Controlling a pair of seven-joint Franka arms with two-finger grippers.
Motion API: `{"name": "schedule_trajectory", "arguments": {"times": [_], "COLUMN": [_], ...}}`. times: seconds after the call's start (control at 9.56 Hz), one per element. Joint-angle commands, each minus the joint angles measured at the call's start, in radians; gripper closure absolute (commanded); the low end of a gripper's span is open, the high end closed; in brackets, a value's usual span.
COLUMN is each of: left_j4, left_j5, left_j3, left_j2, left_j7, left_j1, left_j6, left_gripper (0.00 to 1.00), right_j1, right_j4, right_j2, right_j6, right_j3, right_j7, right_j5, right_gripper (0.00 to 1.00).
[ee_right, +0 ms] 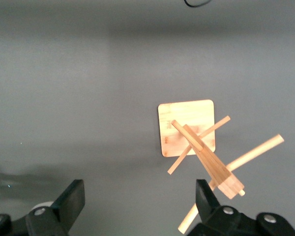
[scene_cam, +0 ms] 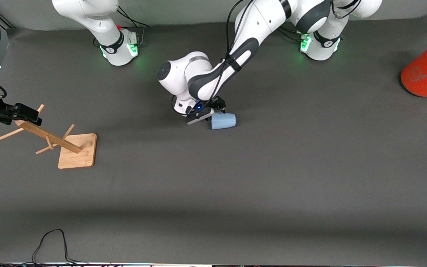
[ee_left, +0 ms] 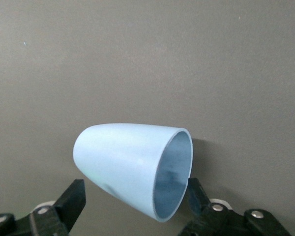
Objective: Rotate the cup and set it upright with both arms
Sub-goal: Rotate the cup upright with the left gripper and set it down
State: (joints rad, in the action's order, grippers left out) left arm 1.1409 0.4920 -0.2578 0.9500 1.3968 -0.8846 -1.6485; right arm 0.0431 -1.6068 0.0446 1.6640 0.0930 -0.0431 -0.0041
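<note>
The pale-blue cup (scene_cam: 223, 121) lies on its side on the grey mat near the table's middle, its open rim toward the right arm's end. My left gripper (scene_cam: 211, 112) is down at the rim end, open, with one finger on each side of the cup. In the left wrist view the cup (ee_left: 123, 162) lies between the fingers of my left gripper (ee_left: 137, 204); one finger (ee_left: 196, 192) is close against the rim, the other stands apart from the wall. My right gripper (scene_cam: 24, 114) waits open and empty over the wooden rack; it also shows in the right wrist view (ee_right: 137, 206).
A wooden peg rack (scene_cam: 78, 151) on a square base stands at the right arm's end, also in the right wrist view (ee_right: 187, 128). A large orange cylinder with a grey top (scene_cam: 426, 74) stands at the left arm's end. A black cable (scene_cam: 50, 241) loops at the near edge.
</note>
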Motion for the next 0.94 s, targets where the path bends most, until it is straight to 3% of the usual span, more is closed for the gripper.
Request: {"name": "schedule_trajectory", "arguments": {"times": [0.0,0.1,0.52,0.84], "left_j4": [-0.029,-0.029,-0.040,0.029], "left_j5": [0.016,0.017,-0.006,-0.235], "left_j3": [0.017,0.017,0.005,0.006], "left_j2": [0.007,0.004,-0.063,-0.207], "left_j7": [-0.002,-0.002,-0.095,-0.299], "left_j1": [-0.011,-0.010,0.037,0.238], "left_j6": [0.030,0.033,0.163,0.162], "left_gripper": [0.83,1.00,1.00,1.00], "right_j1": [0.000,0.000,0.000,0.001], "right_j4": [-0.018,-0.016,-0.016,-0.015], "right_j2": [-0.029,-0.034,-0.043,-0.043], "right_j6": [0.023,0.019,0.010,-0.003], "right_j3": [-0.003,-0.003,-0.004,-0.004], "right_j7": [-0.066,-0.066,-0.087,-0.087], "right_j5": [-0.008,-0.008,-0.008,-0.008], "right_gripper": [0.00,0.00,0.00,0.00]}}
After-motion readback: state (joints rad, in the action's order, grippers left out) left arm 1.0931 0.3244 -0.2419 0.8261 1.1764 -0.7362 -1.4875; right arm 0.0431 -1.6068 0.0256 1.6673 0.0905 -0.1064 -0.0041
